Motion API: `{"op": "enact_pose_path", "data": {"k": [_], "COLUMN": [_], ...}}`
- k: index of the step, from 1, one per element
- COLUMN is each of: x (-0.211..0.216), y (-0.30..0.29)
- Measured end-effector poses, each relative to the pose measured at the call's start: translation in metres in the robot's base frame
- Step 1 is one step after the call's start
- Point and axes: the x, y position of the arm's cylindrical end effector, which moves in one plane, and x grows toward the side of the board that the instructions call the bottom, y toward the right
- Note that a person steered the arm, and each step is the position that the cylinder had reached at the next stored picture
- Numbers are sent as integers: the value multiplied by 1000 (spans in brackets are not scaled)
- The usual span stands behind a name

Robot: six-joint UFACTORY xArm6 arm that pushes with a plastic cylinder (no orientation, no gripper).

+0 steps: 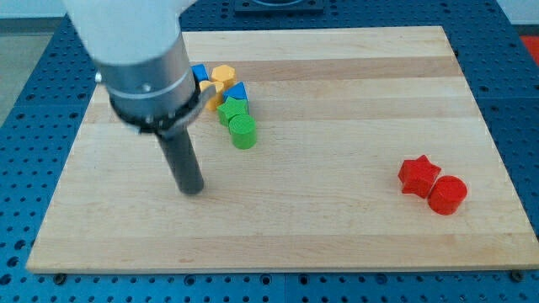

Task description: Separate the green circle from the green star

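Note:
The green circle [243,132] lies on the wooden board [337,210], touching the green star [232,109] just above it. Both sit at the lower end of a cluster of blocks at the view's upper left. My tip [192,188] rests on the board to the lower left of the green circle, a short gap away from it. The rod rises from there to the grey arm housing [139,59], which hides part of the cluster's left side.
In the cluster, a yellow block [222,75], a blue block [238,91], another blue block [200,74] and a yellow block [210,90] crowd above the green star. A red star [418,175] and a red circle [447,194] touch at the view's lower right.

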Motion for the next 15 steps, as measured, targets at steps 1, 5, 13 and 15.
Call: {"op": "enact_pose_path", "data": {"k": [1, 5, 13, 15], "x": [-43, -65, -53, -23], "y": [-2, 116, 188, 122]}}
